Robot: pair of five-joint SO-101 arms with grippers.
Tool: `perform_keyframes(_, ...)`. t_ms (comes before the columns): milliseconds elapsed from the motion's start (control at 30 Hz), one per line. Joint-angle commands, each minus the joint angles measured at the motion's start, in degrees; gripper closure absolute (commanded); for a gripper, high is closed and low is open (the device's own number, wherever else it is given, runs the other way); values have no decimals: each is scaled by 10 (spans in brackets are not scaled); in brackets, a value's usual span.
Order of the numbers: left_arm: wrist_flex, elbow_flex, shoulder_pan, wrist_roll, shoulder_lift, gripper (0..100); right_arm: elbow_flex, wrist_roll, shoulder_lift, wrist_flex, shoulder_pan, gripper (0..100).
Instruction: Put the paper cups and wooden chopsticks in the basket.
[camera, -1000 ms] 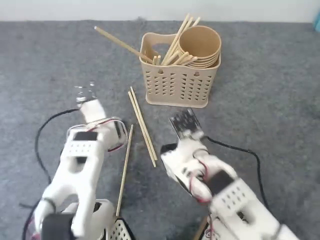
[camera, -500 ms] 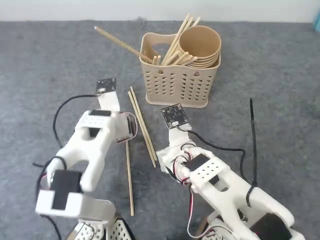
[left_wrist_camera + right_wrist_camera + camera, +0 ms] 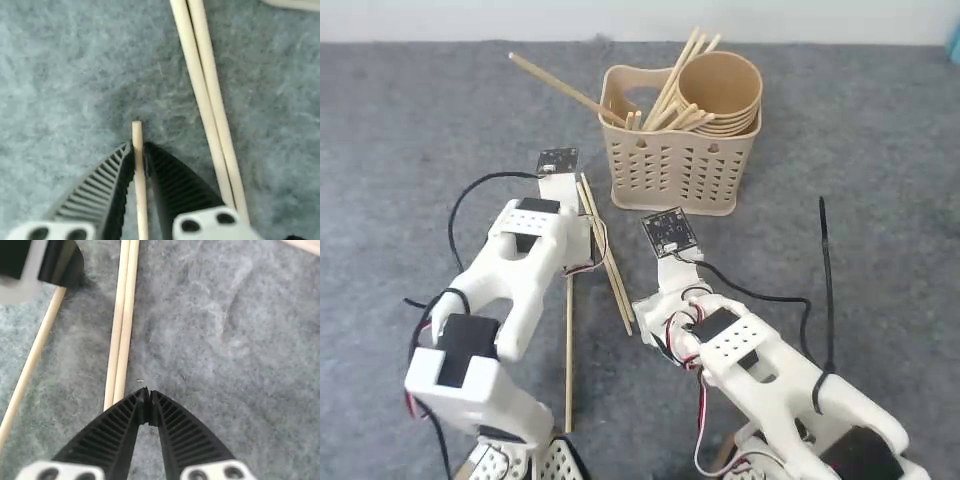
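Where your left gripper (image 3: 138, 146) sits: jaws pinching one chopstick (image 3: 136, 131), before the basket (image 3: 670, 175)
Right gripper (image 3: 147, 392): jaws pressed together, before basket
Pair (image 3: 124, 315): lying by basket
Cups (image 3: 720, 80): in basket

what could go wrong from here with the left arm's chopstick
The left gripper pinches the single chopstick at its end, so the long tail may swing or slip on lifting. That swing could knock the pair of chopsticks lying beside it. The basket is crowded, with one leaning chopstick poking far out.
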Motion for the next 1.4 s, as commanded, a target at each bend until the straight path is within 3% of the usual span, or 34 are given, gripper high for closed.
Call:
perform_keyframes(0,13,10,-2,-13,-6,987,-25,-3,-28,-9,24,989)
perform_keyframes(167,-55,89,-23,-11,-110,987,-25,-3,-28,-9,14,986)
perform_keyframes(433,-208,267,-26,60,-348,987,-26,-4,-22,-9,-17,986)
perform_keyframes(533,-239,313,-27,95,-425,987,-36,-40,-24,-12,-17,986)
perform_keyframes(700,-314,380,-89,135,-538,987,-66,-40,-20,-8,-17,984)
perform_keyframes(867,-385,443,-135,165,-626,987,-104,-10,-7,-9,-19,916)
perform_keyframes(1100,-398,457,-157,168,-657,987,-248,-25,145,-15,-21,920)
perform_keyframes(1367,-442,437,-187,168,-594,987,-422,-36,385,-12,3,935)
